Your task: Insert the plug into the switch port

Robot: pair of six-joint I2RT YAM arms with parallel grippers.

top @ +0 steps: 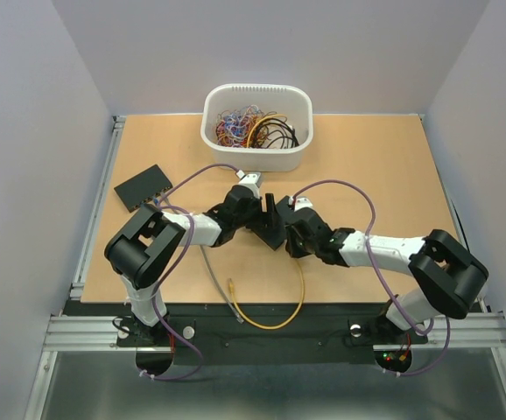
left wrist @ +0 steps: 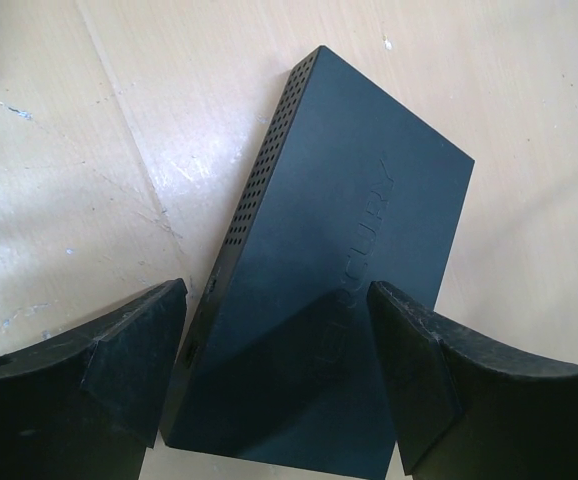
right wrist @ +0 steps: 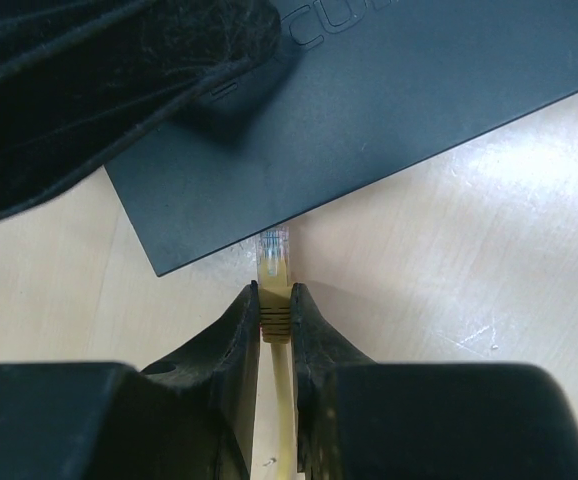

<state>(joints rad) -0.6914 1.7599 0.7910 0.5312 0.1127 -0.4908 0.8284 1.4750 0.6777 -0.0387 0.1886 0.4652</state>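
Note:
A flat black switch box [left wrist: 349,230] lies at mid-table between both arms and also shows in the top view [top: 275,229]. My left gripper [left wrist: 277,370] is open, its fingers [left wrist: 134,370] spread over the box's near end. My right gripper [right wrist: 274,300] is shut on the yellow boot of the plug [right wrist: 273,250]. The plug's clear tip meets the near edge of the box [right wrist: 369,120]. The port itself is hidden under that edge. The yellow cable [top: 298,293] trails back toward the table's front.
A second black switch box [top: 144,186] lies at the left. A white basket [top: 257,153] of tangled cables stands at the back. A grey cable [top: 218,284] and the yellow cable's other end [top: 232,283] lie near the front edge.

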